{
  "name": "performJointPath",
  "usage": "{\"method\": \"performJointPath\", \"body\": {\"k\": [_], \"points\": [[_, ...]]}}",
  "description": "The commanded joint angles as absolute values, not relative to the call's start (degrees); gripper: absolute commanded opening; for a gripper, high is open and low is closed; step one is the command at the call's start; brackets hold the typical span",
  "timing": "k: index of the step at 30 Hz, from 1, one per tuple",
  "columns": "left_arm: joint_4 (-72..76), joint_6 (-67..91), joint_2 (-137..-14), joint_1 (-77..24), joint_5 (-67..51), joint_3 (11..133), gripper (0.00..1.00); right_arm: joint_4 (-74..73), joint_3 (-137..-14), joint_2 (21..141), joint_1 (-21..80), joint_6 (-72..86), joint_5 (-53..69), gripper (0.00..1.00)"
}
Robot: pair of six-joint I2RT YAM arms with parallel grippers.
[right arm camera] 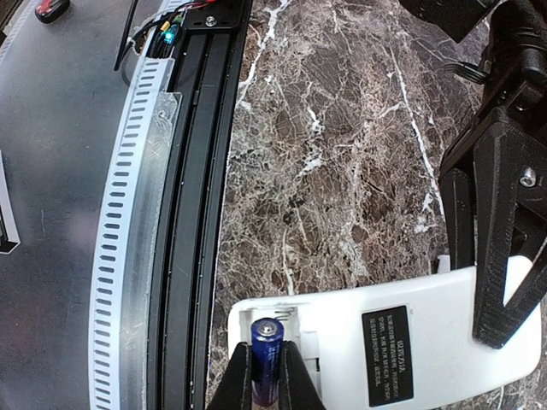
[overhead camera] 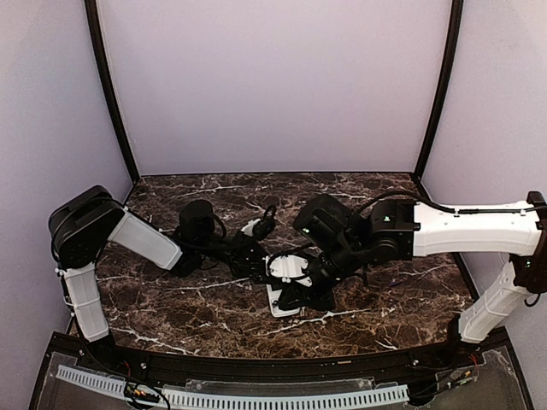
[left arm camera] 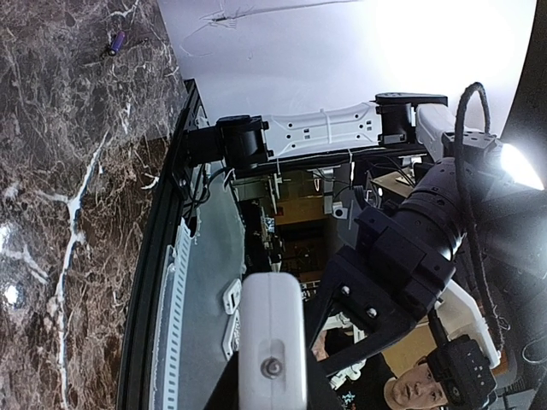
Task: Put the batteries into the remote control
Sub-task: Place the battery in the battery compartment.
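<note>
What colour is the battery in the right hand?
The battery is dark blue with a silvery end, clearest in the right wrist view.

The left hand (overhead camera: 270,266) and right hand (right arm camera: 266,352) (tips close together) are both clamped shut.

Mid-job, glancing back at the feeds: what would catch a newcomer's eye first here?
The right gripper pinches a blue battery, its tip at the open recess in the white back of the remote control. The left gripper clamps the remote's other end, at mid-table. A second battery lies loose on the marble table, in the far corner of the left wrist view.
</note>
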State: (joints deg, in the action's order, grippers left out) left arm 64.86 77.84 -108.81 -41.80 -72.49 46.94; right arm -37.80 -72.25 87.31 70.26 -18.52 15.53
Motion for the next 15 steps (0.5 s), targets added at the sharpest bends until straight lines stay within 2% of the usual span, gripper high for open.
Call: {"method": "performJointPath", "body": {"k": [1, 7, 15], "points": [[60.1, 73.2, -105.4, -42.0, -73.1, 48.4, 0.0, -38.9, -71.3, 86.8, 70.8, -19.1, 14.6, 0.05], [55.0, 69.6, -104.1, -42.0, -72.6, 48.9, 0.0, -39.1, -71.2, 86.8, 70.9, -19.2, 15.5, 0.11], [52.7, 68.0, -103.1, -42.0, -72.5, 49.5, 0.0, -38.9, -70.9, 87.4, 71.0, -19.3, 15.6, 0.12]]}}
